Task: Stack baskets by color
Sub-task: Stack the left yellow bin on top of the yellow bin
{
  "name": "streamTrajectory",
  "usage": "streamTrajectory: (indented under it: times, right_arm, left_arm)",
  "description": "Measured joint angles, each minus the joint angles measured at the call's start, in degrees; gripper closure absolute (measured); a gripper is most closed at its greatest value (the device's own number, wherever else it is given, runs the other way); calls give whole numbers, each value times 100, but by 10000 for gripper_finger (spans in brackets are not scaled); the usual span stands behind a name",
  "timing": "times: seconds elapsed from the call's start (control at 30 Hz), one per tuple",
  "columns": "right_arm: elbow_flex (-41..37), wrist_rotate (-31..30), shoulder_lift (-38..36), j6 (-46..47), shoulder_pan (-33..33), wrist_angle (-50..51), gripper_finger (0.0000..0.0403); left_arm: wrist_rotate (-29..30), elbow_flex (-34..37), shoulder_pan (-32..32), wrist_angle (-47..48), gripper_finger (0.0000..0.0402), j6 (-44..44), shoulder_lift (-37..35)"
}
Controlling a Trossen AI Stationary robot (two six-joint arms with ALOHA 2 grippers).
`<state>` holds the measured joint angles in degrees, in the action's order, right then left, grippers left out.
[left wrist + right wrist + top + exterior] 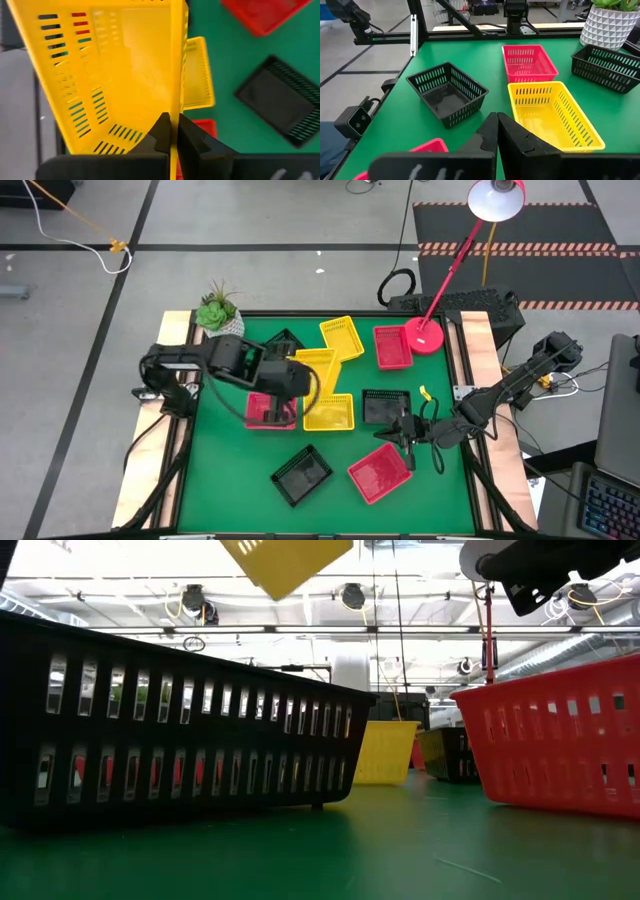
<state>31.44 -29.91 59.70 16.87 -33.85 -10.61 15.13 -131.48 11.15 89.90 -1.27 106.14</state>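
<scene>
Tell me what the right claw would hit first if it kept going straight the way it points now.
Probably the yellow basket lying on the mat right ahead of the shut, empty right claw; the black basket sits just off that line, though depth is hard to judge.

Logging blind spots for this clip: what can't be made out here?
- High view: black basket behind the left gripper, mostly hidden by the arm and the held yellow basket.
- Low view: far baskets blocked by the near black basket; right gripper cut off by the top edge.

No readable text, label, brand or number on anything in view.
</scene>
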Motion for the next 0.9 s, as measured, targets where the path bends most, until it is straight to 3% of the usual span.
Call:
streamTrajectory:
  times: [0.37,0.9]
  right_arm:
    - [0,-4,-145,-125,-2,117,403]
    - [0,-18,-398,45,-141,739,403]
  left_arm:
    - [889,-9,12,-74,393,-79,513]
    - [1154,-4,154,-515,393,-242,1046]
